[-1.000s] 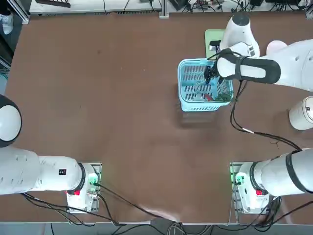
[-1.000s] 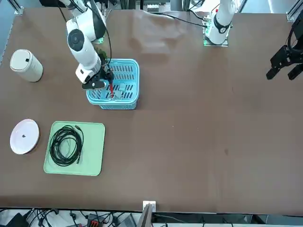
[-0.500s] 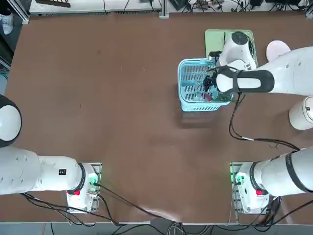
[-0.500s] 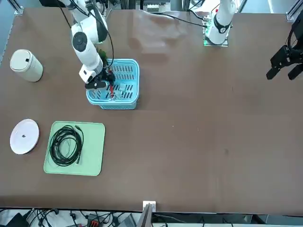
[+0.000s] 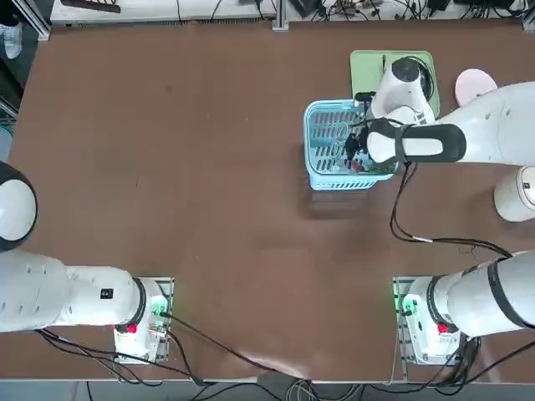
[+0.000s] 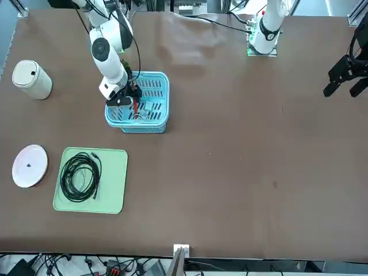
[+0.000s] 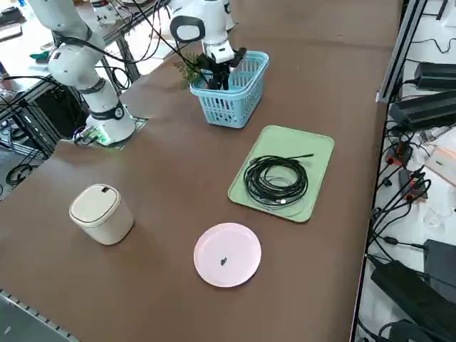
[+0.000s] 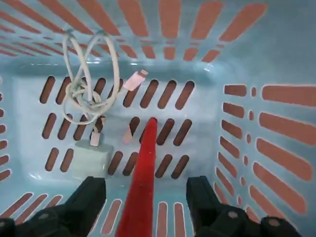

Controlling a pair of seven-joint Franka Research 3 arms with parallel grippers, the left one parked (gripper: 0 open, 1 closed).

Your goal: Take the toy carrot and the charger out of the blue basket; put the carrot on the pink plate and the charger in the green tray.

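1. The right gripper [image 8: 143, 197] is down inside the blue basket [image 8: 276, 59], its two fingers [image 8: 89, 195] spread wide on either side of the toy carrot [image 8: 143, 168], not touching it.
2. The carrot leans against the side of the basket, its red tip reaching the middle of the wrist frame, just beside the charger [image 8: 90, 158].
3. The charger's pale cable [image 8: 86, 89] loops toward the upper left of the wrist frame, its plug end [image 8: 133, 79] resting near the centre.
4. In the top view the gripper [image 5: 358, 144] sits in the basket [image 5: 322, 171] right of centre, in the upper half of the frame.
5. In the front view the basket [image 6: 152, 115] is upper left; the green tray [image 6: 115, 190] lies lower left with a coiled black cable [image 6: 79, 175] on it.
6. The pink plate [image 6: 29, 165] is at the left edge, just beside the tray.
7. A cream lidded canister [image 6: 31, 79] stands in the upper left, apart from the basket.
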